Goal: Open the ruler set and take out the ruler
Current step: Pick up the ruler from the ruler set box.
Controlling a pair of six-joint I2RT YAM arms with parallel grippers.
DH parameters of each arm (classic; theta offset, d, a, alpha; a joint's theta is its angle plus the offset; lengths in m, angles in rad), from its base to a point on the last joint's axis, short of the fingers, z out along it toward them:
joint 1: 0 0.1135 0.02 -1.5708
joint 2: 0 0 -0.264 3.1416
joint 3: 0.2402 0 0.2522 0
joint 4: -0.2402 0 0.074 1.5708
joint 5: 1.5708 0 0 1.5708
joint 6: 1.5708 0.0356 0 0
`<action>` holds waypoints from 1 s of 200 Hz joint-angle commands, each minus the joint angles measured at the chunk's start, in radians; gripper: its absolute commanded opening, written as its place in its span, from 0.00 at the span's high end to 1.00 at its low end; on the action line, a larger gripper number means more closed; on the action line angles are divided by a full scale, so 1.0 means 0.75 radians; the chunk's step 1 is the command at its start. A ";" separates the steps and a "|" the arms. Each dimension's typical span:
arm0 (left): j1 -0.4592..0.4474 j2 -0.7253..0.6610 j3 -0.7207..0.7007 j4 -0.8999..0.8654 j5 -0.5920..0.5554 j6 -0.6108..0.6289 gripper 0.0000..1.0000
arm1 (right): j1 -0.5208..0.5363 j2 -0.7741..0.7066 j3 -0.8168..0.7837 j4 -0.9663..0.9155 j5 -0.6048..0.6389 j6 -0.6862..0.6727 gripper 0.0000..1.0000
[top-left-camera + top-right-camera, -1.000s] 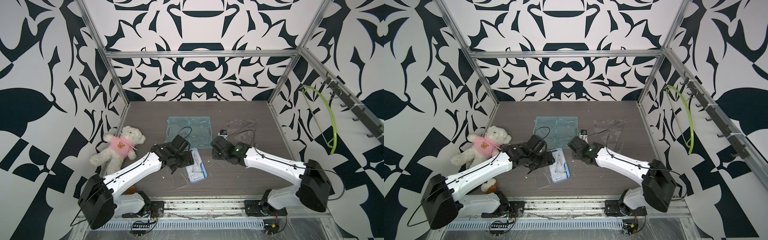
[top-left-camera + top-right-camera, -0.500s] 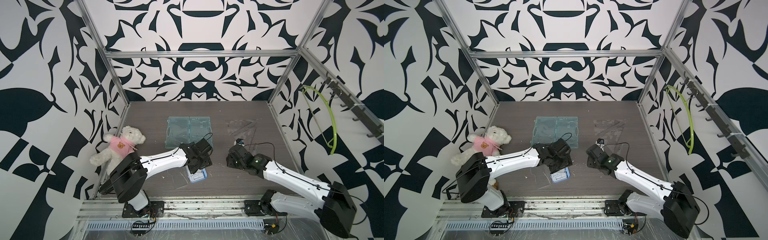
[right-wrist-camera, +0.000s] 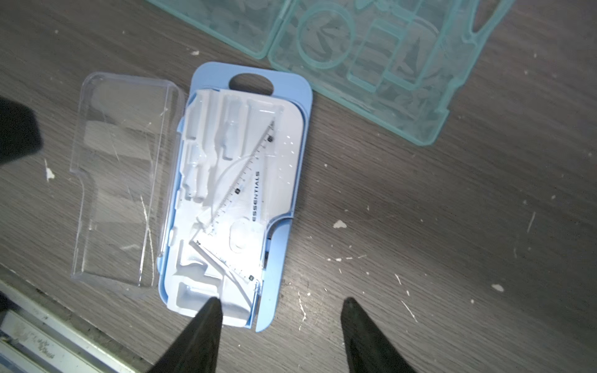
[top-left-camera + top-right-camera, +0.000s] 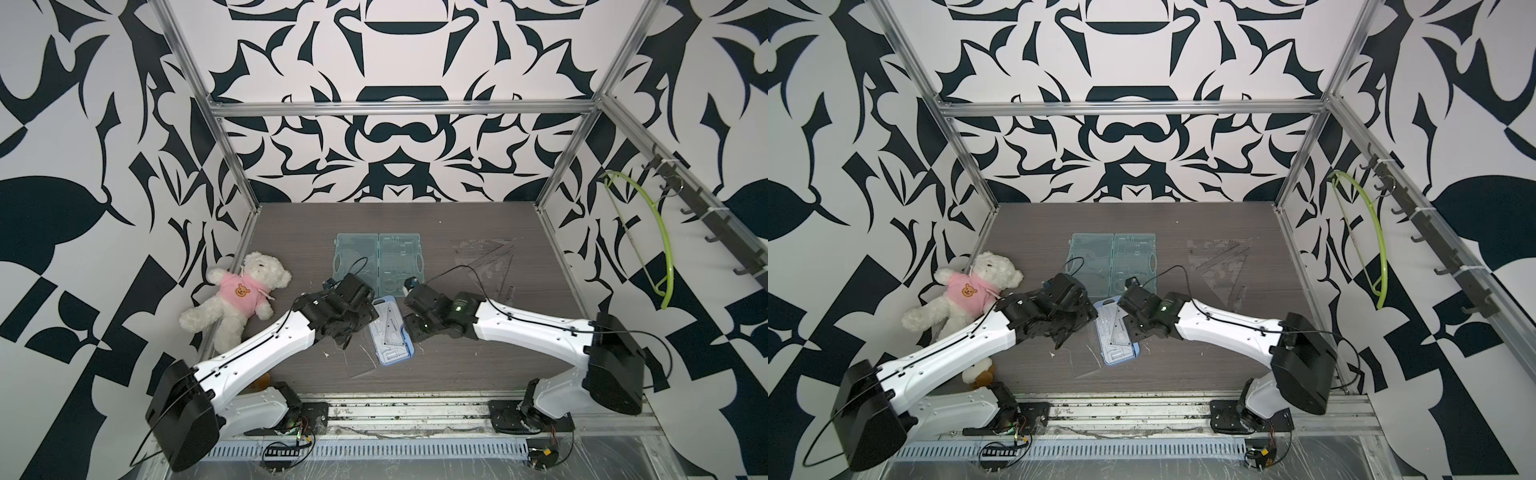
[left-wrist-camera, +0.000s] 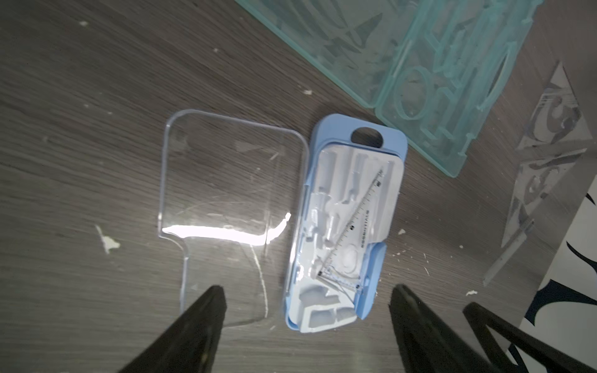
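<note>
The ruler set (image 4: 391, 332) (image 4: 1116, 337) lies open mid-table: a blue case (image 5: 381, 258) with a white insert. Its clear lid (image 5: 223, 193) (image 3: 119, 181) is folded flat beside it. A clear triangular ruler (image 5: 353, 222) (image 3: 240, 184) rests in the insert. My left gripper (image 5: 307, 287) (image 4: 347, 338) hovers open at the near end of the set, nothing between its fingers. My right gripper (image 3: 282, 298) (image 4: 415, 332) is open too, beside the case's latch side. One of its fingertips (image 3: 210, 310) overlaps the insert's near end.
A teal open case (image 4: 378, 259) (image 4: 1115, 257) lies just behind the set. Clear set squares (image 4: 490, 257) lie at the back right. A teddy bear in a pink shirt (image 4: 241, 297) sits by the left wall. White flecks dot the dark wooden table (image 4: 457, 365).
Half a second ago the left gripper reached over the set and the right arm stood off to the right. Now both grippers flank the set again, as a second ago.
</note>
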 commanded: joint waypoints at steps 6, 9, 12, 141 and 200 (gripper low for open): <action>0.086 -0.045 -0.096 -0.019 0.107 0.134 0.16 | 0.024 0.132 0.139 -0.200 0.131 -0.093 0.37; 0.095 -0.049 -0.108 -0.012 0.120 0.142 0.16 | 0.026 0.149 0.152 -0.208 0.130 -0.095 0.37; 0.108 -0.055 -0.117 -0.006 0.130 0.149 0.16 | 0.028 0.163 0.166 -0.217 0.131 -0.099 0.37; 0.234 -0.073 -0.291 0.143 0.279 0.223 0.16 | 0.076 0.369 0.240 -0.193 0.088 0.025 0.36; 0.234 -0.012 -0.288 0.163 0.283 0.249 0.28 | 0.079 0.382 0.235 -0.147 0.104 0.069 0.37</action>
